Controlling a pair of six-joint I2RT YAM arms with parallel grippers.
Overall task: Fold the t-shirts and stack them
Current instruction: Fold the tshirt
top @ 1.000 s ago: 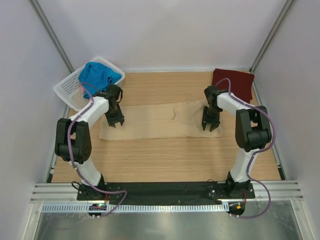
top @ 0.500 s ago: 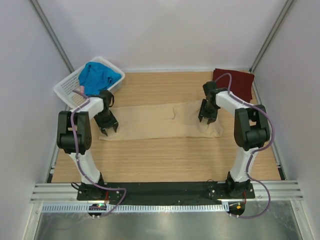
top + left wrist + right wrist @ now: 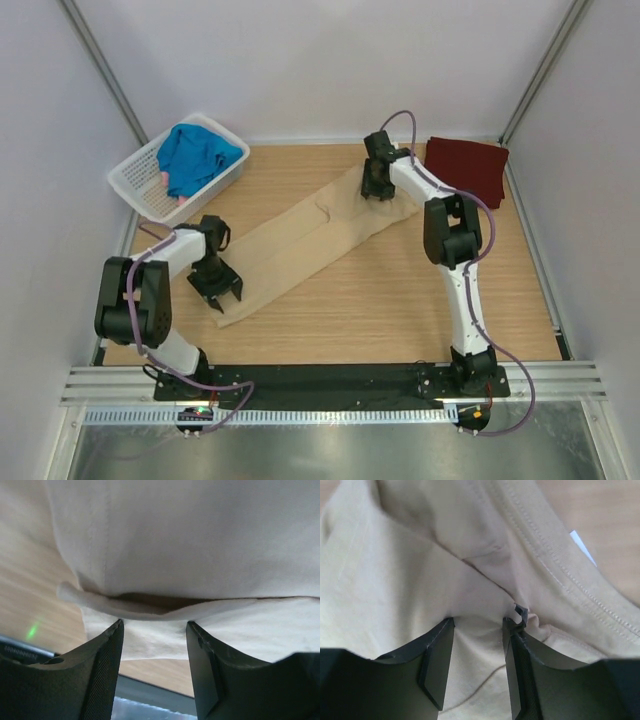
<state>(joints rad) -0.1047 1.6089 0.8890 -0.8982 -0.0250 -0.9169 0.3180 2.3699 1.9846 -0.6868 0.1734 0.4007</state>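
Stretching diagonally over the wooden worktop (image 3: 400, 300), the large tan cloth t-shirt (image 3: 300, 240) has bare wood along both long edges. The left gripper (image 3: 218, 293) (image 3: 154, 625) is on its near-left end, jaws about half open; the right gripper (image 3: 376, 188) (image 3: 479, 620) is likewise open on bunched cloth at its far end. A dark maroon cloth t-shirt (image 3: 468, 165) lies at the far-right edge, a bright blue cloth t-shirt (image 3: 195, 155) in the white plastic lattice basket (image 3: 135, 190).
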